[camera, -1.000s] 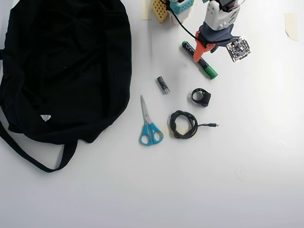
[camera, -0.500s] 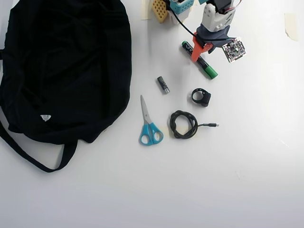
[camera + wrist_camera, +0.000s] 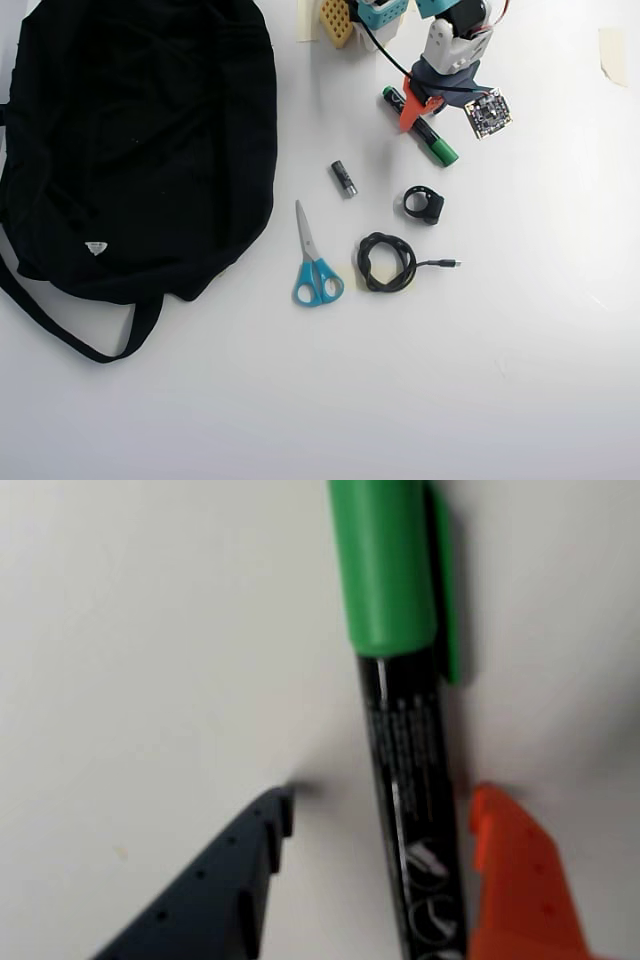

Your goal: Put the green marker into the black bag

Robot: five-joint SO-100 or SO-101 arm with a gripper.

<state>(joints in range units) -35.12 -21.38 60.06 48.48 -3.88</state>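
the gripper [image 3: 380, 810] is spread, with the green marker [image 3: 400, 720] lying on the table [image 3: 520, 350] between its two fingers. in the wrist view the dark finger [image 3: 225, 880] stands clear of the barrel on the left, while the orange finger [image 3: 515, 880] sits just beside it on the right; neither is seen touching it. the marker's long axis runs up the wrist view, roughly in line with the fingers, green cap at the far end beyond the fingertips, so closing the jaws should pinch the black barrel across its width.

in the overhead view the gripper [image 3: 412, 108] straddles the marker [image 3: 432, 143] near the top centre, and the marker lies diagonally with its cap toward the lower right. the black bag [image 3: 130, 150] lies well apart at the left, so the carry would run leftward.

count, overhead view: one marker, one bag, one pair of scissors [image 3: 314, 262], one short grey-and-black cylinder [image 3: 343, 178], one coiled cable [image 3: 390, 262], one small black ring-shaped part [image 3: 424, 204].
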